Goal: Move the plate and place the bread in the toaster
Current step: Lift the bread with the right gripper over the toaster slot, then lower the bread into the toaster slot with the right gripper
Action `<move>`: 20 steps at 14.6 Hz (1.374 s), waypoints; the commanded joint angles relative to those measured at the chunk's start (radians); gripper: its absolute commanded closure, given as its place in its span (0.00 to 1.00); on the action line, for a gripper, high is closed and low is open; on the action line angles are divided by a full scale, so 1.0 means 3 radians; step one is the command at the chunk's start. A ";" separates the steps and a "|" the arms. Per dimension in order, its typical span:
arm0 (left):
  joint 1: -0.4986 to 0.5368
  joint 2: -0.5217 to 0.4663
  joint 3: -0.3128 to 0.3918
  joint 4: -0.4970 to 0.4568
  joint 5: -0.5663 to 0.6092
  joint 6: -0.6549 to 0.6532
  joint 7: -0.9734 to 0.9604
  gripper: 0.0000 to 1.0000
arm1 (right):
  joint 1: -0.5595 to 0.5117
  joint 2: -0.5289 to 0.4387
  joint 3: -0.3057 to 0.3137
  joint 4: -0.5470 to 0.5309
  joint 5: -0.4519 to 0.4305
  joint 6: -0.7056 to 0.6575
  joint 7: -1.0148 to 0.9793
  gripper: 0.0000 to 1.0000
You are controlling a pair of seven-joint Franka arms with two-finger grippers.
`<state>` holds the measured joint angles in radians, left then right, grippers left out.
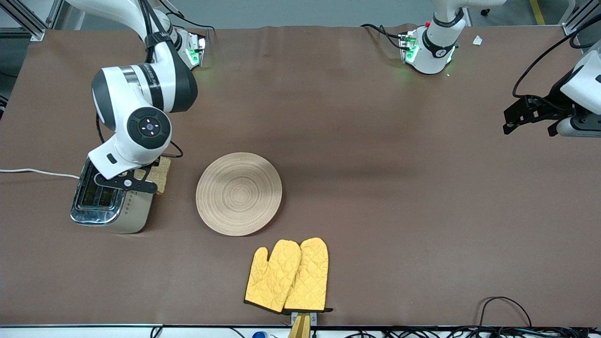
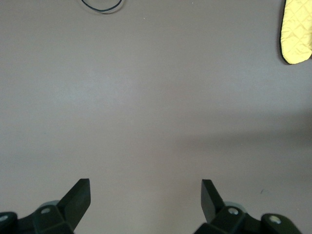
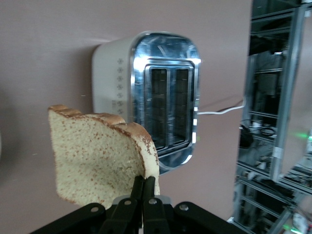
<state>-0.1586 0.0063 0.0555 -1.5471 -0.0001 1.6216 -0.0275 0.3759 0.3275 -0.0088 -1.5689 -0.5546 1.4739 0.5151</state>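
My right gripper (image 1: 141, 184) hangs over the toaster (image 1: 110, 206) and is shut on one edge of the bread (image 3: 97, 156). The slice is held upright in the air beside the chrome top; only a corner of the bread (image 1: 163, 174) peeks out past the hand. In the right wrist view the fingertips (image 3: 148, 184) pinch the crust, and both slots of the toaster (image 3: 163, 102) show empty. The round wooden plate (image 1: 238, 193) lies flat beside the toaster, toward the left arm's end. The left gripper (image 1: 514, 119) waits open over bare table at the left arm's end, with nothing between its fingers (image 2: 82, 191).
A pair of yellow oven mitts (image 1: 288, 277) lies nearer the front camera than the plate; one mitt (image 2: 296, 31) shows in the left wrist view. The toaster's white cord (image 1: 37, 172) runs off the right arm's end. Black cables (image 1: 504, 310) lie at the table's front edge.
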 commanded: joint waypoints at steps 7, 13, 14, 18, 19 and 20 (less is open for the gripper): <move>-0.0013 -0.0006 -0.0011 0.0023 0.0077 -0.0011 -0.0052 0.00 | -0.0102 0.0003 -0.0022 0.0009 -0.0518 -0.0137 -0.0019 1.00; -0.0013 -0.0006 -0.0011 0.0018 0.0077 -0.0011 -0.0052 0.00 | -0.0215 0.0013 -0.0022 0.0009 -0.0697 -0.0127 -0.0014 1.00; -0.0013 -0.0006 -0.0011 0.0018 0.0077 -0.0011 -0.0052 0.00 | -0.0230 0.0018 -0.0022 0.0004 -0.0723 -0.0117 -0.0019 1.00; -0.0013 -0.0006 -0.0011 0.0023 0.0077 -0.0011 -0.0052 0.00 | -0.0297 0.0054 -0.0022 -0.0001 -0.0774 -0.0096 -0.0014 1.00; -0.0013 -0.0006 -0.0011 0.0023 0.0077 -0.0011 -0.0052 0.00 | -0.0312 0.0079 -0.0022 -0.0006 -0.0774 -0.0096 -0.0014 1.00; -0.0013 -0.0006 -0.0011 0.0018 0.0077 -0.0011 -0.0052 0.00 | -0.0332 0.0100 -0.0022 -0.0006 -0.0795 -0.0091 -0.0014 1.00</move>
<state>-0.1587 0.0063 0.0555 -1.5471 0.0000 1.6216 -0.0274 0.2940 0.3470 -0.0256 -1.5688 -0.7612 1.4452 0.5151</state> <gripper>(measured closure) 0.000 0.978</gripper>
